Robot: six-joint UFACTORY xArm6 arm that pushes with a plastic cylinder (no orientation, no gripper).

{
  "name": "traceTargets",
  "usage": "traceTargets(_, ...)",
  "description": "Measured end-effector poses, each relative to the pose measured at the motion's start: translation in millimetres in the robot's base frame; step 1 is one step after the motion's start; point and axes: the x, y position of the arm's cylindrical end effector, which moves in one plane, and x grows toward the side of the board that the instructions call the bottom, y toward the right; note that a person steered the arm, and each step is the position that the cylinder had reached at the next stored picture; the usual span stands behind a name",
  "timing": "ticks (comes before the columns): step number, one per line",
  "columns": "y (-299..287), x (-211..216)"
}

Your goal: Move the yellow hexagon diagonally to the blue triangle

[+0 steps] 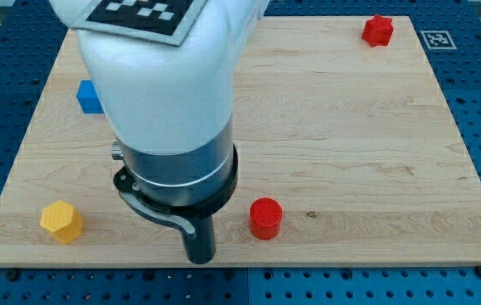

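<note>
My tip [200,257] sits at the table's [351,144] bottom edge, between the yellow hexagon [61,222] at the view's left and the red cylinder [266,218] just to its right. The hexagon lies near the bottom-left corner, close to both edges. The blue block [88,97], partly hidden by the arm [168,93], is near the left edge, shape unclear. 1 red block [378,30] hugs the top edge. The arm carries no hand, only a rod

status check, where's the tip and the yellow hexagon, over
My tip at the view's bottom, between yellow hexagon and red cylinder, touching neither. Blue block upper left, partly hidden by arm, shape unclear. Nothing between hexagon and it.
</note>
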Motion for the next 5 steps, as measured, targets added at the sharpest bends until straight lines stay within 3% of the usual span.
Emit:
traceTargets(4, -133, 0)
traceTargets(5, -142, -1)
